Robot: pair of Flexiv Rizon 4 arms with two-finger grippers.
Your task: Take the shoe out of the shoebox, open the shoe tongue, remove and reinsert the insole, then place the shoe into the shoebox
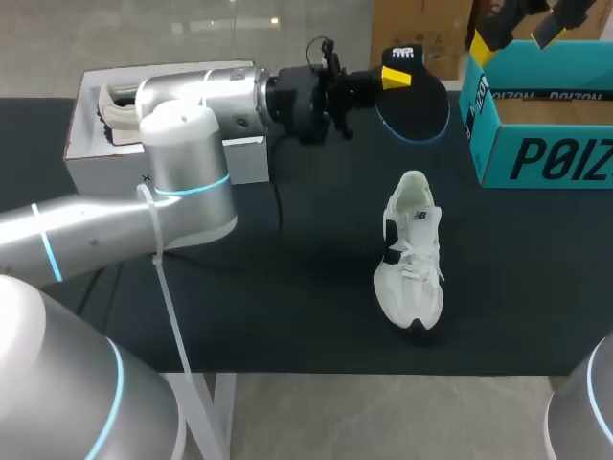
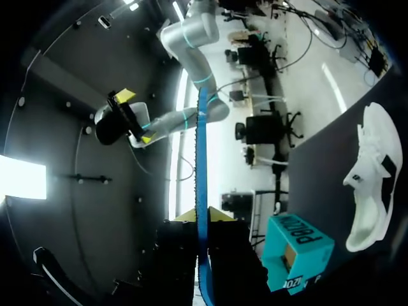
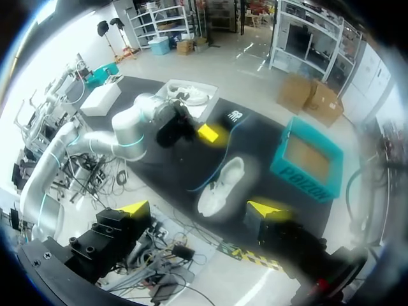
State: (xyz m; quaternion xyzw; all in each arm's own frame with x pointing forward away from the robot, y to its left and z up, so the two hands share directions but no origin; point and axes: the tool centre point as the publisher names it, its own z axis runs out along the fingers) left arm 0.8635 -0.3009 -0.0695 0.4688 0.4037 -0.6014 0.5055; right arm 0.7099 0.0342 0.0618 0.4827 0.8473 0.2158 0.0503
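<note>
A white sneaker (image 1: 412,254) lies on the black table, toe toward the front edge; it also shows in the left wrist view (image 2: 373,178) and far below the right gripper (image 3: 220,185). My left gripper (image 1: 400,75) is held above the back of the table, shut on a black insole (image 1: 417,105) with a blue rim. In its own view the insole (image 2: 201,191) stands edge-on between the yellow tips of the left gripper (image 2: 204,218). The teal shoebox (image 1: 536,153) stands open at the right, seen too in the right wrist view (image 3: 309,159). My right gripper (image 1: 527,24) (image 3: 201,208) hangs high above the box, open and empty.
A white box (image 1: 96,144) with another pale shoe (image 1: 120,110) inside sits at the back left, partly behind my left arm (image 1: 192,105). Bare black mat lies between the sneaker and the teal shoebox.
</note>
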